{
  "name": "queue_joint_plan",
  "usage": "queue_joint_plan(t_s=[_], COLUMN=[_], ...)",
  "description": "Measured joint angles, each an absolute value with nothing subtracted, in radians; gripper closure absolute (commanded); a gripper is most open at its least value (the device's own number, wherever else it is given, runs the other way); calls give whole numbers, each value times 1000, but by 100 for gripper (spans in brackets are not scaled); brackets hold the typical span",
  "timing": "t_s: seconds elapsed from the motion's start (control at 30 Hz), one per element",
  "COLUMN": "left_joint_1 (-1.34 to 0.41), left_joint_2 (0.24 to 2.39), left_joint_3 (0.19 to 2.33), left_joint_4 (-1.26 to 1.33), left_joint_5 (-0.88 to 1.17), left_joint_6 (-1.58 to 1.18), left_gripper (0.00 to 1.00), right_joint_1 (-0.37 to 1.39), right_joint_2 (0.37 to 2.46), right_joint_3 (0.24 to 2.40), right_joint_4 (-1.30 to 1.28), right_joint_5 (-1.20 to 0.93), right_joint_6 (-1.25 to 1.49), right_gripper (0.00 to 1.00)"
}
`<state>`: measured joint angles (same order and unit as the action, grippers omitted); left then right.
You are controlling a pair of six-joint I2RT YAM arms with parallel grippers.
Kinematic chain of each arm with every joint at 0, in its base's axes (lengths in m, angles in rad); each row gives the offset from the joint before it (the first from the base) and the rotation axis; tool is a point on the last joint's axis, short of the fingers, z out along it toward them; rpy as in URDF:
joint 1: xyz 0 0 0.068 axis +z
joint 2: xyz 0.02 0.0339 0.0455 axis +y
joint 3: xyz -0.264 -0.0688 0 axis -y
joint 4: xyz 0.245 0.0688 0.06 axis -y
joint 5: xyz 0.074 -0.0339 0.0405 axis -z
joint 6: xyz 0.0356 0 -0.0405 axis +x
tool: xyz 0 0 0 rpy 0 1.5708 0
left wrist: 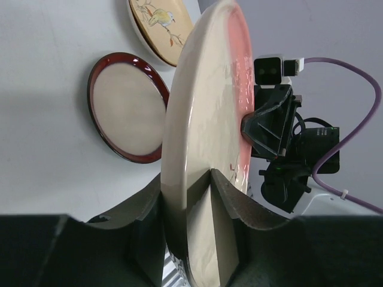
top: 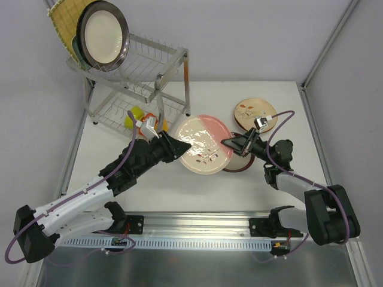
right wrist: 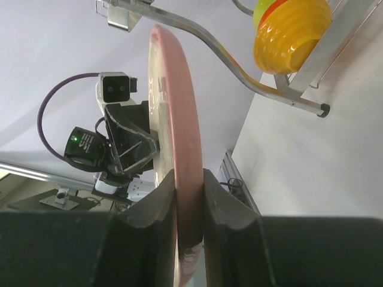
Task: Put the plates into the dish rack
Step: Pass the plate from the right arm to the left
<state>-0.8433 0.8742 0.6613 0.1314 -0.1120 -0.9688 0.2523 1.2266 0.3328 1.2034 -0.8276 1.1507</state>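
The left gripper (top: 178,145) and the right gripper (top: 227,142) both pinch the pink and cream plate (top: 203,139), one on each side. The plate is over the middle of the table (top: 149,179), near and right of the dish rack (top: 157,67).

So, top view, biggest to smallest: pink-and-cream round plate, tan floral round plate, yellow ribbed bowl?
1. pink-and-cream round plate, though it is held off the table, so nearer the camera
2. tan floral round plate, partly hidden
3. yellow ribbed bowl, clearly smallest

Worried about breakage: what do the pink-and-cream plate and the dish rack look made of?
The pink-and-cream plate looks like glazed ceramic, though melamine is possible: glossy, with bright reflections on its face. The dish rack looks like polished metal: silvery, shiny tubes and thin wires.
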Motion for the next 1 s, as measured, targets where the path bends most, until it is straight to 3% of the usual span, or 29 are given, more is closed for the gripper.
queue_joint_plan(t_s=[0.17,0.23,0.4,0.5,0.67,1.0], left_joint_1=[-843,-843,-844,-846,-846,-846], left_joint_2=[859,854,834,816,812,812], left_joint_3=[661,661,661,662,669,735], left_joint_4=[137,136,139,145,110,45], left_joint_5=[-109,-107,-88,-57,-27,31], left_joint_6=[-953,-945,-886,-828,-694,-482], left_gripper=[89,99,100,100,100,100], right_joint_1=[259,261,271,278,280,280], right_joint_2=[1230,1230,1230,1230,1198,1065], right_joint_3=[337,337,337,337,337,395], right_joint_4=[1216,1214,1185,1116,1015,673], right_joint_5=[-824,-824,-825,-828,-827,-799], right_joint_6=[1139,1130,1074,1008,913,671], right_gripper=[97,90,56,40,36,16])
